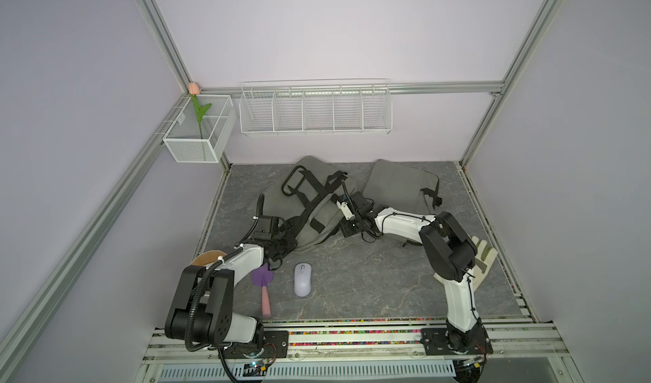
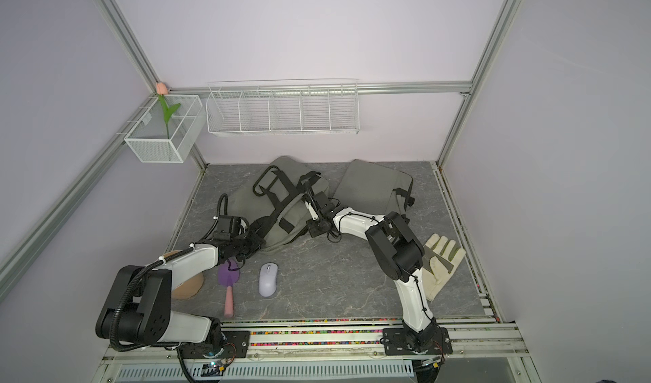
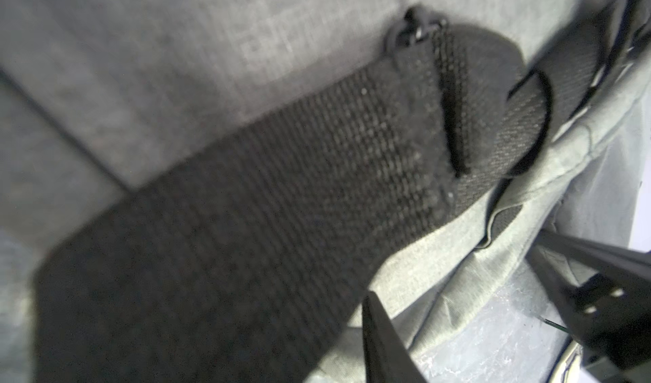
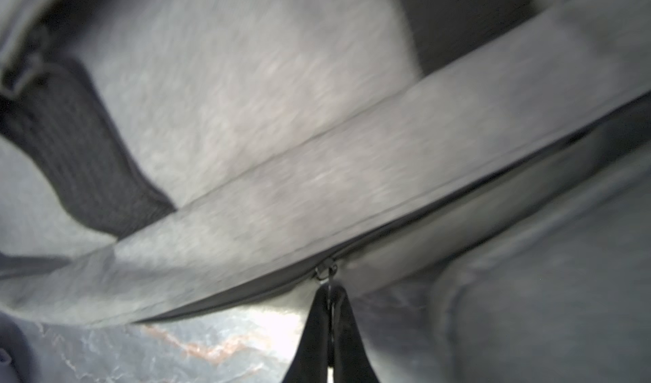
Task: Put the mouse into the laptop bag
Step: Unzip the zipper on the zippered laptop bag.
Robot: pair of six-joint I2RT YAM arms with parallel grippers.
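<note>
**Top views.** The mouse (image 1: 303,279) lies flat on the tabletop (image 1: 370,286) near the front edge. It is well apart from the laptop bag (image 1: 273,205) and just beside a purple trowel (image 1: 262,278); neither arm touches it. The bag sits crumpled at mid-tabletop with its black straps uppermost. A second grey sleeve (image 1: 394,184) lies to the right of it and a pale glove (image 1: 484,261) lies at the right edge.

The left arm (image 1: 243,258) reaches low and forward, with its wrist at the bag's near-left corner. The right arm (image 1: 401,222) is folded at the elbow and stretched leftward, its wrist tilted down onto the bag's right side. Judgement: both arms are working on the bag because it has to be opened first, so the mouse is left where it lies for now.

**Left wrist.** The view is close and partly blurred. A black webbing strap (image 3: 281,205) crosses grey fabric. The left gripper (image 3: 451,265) has its jaws somewhat apart, and the bag's hemmed edge runs between them. I cannot tell whether the fabric is actually pinched. Judgement: this arm is placed to steady the bag's edge against a pull from the other side.

**Right wrist.** The right gripper (image 4: 330,291) is clenched tight on the thin tab of the zipper pull (image 4: 326,271), with its fingertips meeting just below the slider. The zip line runs diagonally across the grey fabric. The view is too blurred to show how far the zip is undone.

**Status (judgement).** The step in hand is opening the zip. Picking up the mouse has not yet begun.
</note>
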